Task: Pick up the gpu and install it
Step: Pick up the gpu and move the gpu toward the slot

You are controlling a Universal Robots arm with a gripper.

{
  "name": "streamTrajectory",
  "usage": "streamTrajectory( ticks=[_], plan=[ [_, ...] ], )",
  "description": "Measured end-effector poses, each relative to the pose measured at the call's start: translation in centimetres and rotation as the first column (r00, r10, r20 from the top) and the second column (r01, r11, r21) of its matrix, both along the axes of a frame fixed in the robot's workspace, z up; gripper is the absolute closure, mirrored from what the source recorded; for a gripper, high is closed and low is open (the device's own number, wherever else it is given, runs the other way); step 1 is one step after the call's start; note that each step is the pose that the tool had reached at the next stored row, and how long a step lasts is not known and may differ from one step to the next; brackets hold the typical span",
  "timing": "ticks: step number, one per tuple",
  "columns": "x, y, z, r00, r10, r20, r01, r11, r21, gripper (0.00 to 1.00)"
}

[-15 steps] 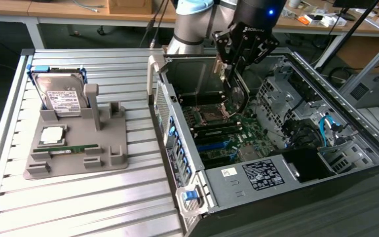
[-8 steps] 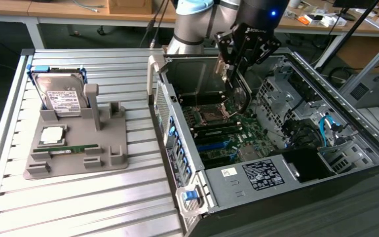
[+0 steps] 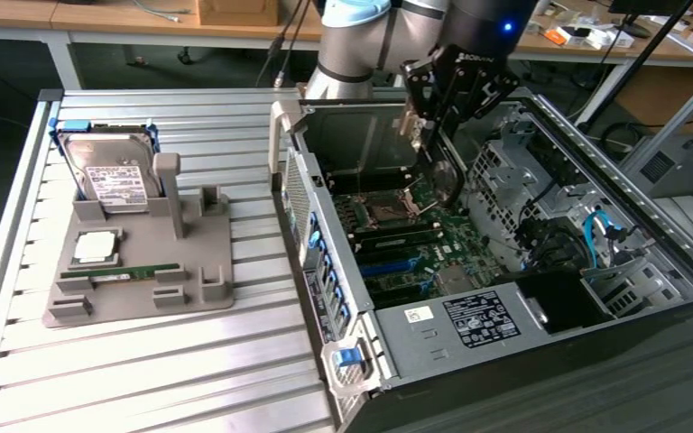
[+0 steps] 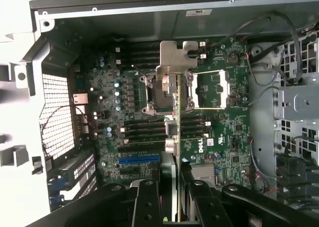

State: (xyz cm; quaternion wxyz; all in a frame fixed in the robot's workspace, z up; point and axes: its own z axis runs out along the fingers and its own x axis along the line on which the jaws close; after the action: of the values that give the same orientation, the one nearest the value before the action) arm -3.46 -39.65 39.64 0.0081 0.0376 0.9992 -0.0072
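My gripper (image 3: 446, 115) hangs over the open computer case (image 3: 635, 271), shut on the gpu (image 3: 431, 167). The gpu is a thin dark card held on edge and pointing down toward the motherboard (image 3: 413, 248). In the wrist view the gpu (image 4: 175, 132) runs edge-on away from the gripper (image 4: 172, 192), and its silver end bracket (image 4: 177, 62) lies over the processor socket area. The black fingers (image 4: 144, 202) clamp the card from both sides. The card is above the board, apart from the blue slot (image 4: 138, 159).
On the slatted table at the exterior view's left stands a grey holder (image 3: 202, 298) with a silver hard drive (image 3: 112, 176), a square processor chip (image 3: 94, 245) and a narrow green memory stick (image 3: 130, 271). Drive cages and cables (image 3: 599, 230) line the case's far side.
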Motion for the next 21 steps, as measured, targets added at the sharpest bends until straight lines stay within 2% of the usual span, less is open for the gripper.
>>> streamTrajectory(
  ticks=[21],
  plan=[
    [2.5,-0.13,-0.46,1.0,0.0,0.0,0.0,1.0,-0.001,0.73]
  ],
)
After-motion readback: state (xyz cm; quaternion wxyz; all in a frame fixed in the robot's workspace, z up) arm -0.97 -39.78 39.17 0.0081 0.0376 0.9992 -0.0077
